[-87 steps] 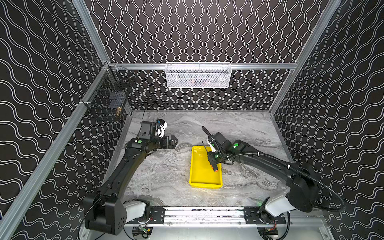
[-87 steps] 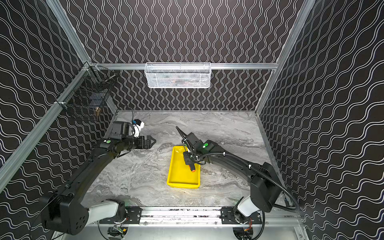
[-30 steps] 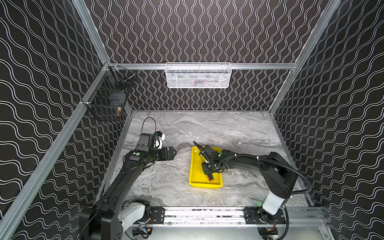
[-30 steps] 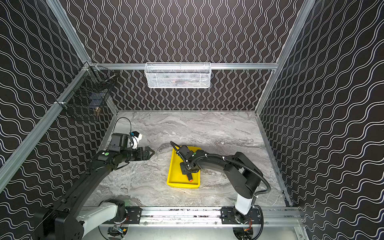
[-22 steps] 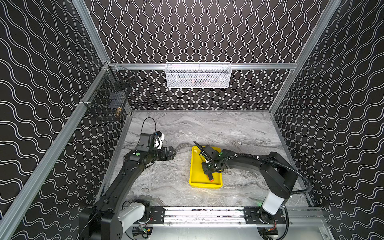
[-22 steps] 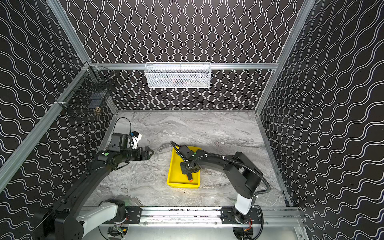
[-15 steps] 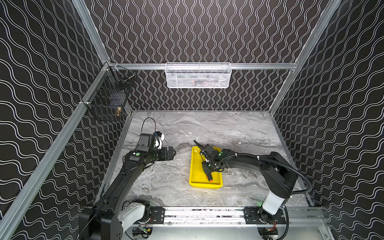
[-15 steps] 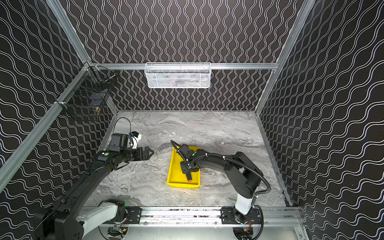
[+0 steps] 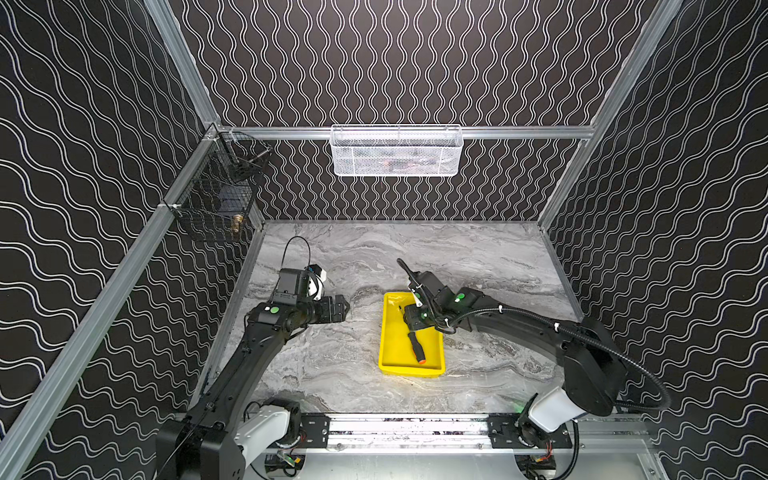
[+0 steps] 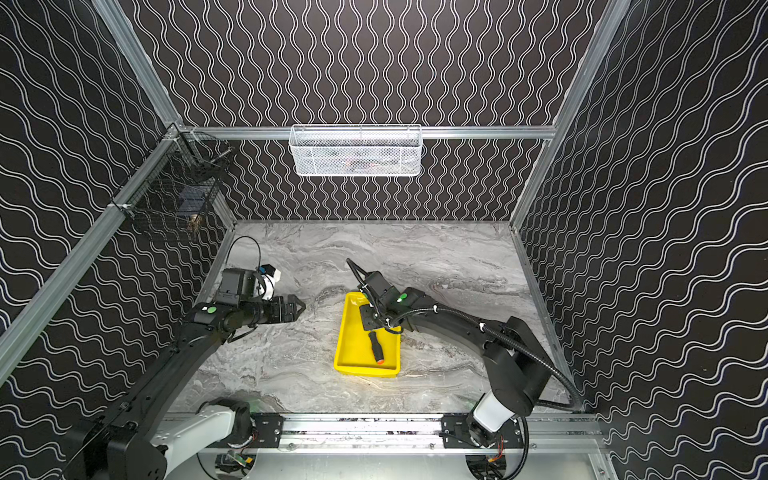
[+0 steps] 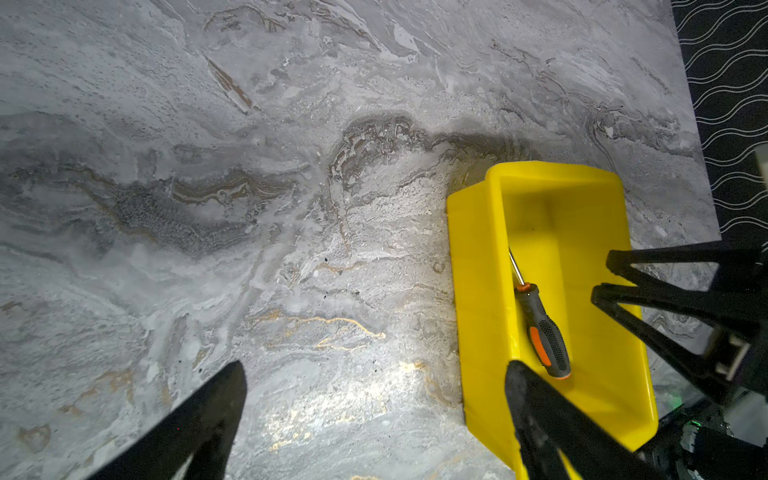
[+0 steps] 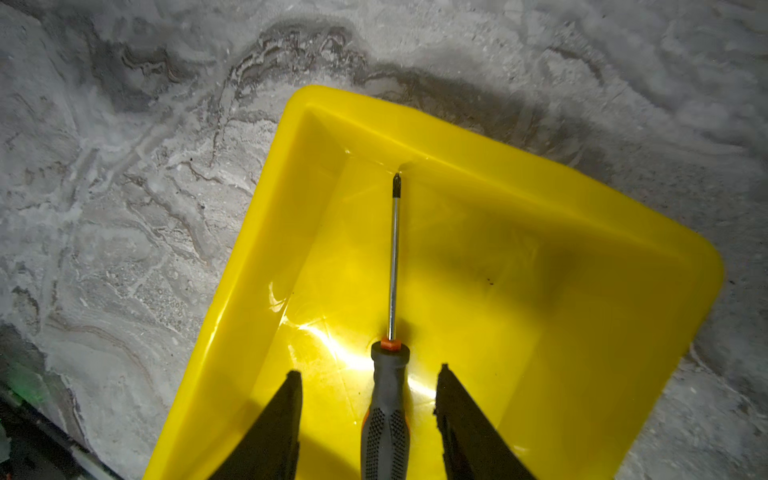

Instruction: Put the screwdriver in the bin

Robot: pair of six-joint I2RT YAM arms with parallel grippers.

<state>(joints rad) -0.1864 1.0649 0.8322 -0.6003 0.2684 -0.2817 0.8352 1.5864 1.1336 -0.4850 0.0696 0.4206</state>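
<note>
Right wrist view showed the right hand (image 12: 369,370) parted around, not touching, the screwdriver (image 12: 386,399) lying in the bin (image 12: 498,187), orange cap (image 9: 421,361) toward 5 o'clock in a top view; a crooked retreat could drag it out.

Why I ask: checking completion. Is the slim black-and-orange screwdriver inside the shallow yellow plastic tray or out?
Inside: the screwdriver lies on the yellow tray's floor, free between the right gripper's open jaws.
</note>
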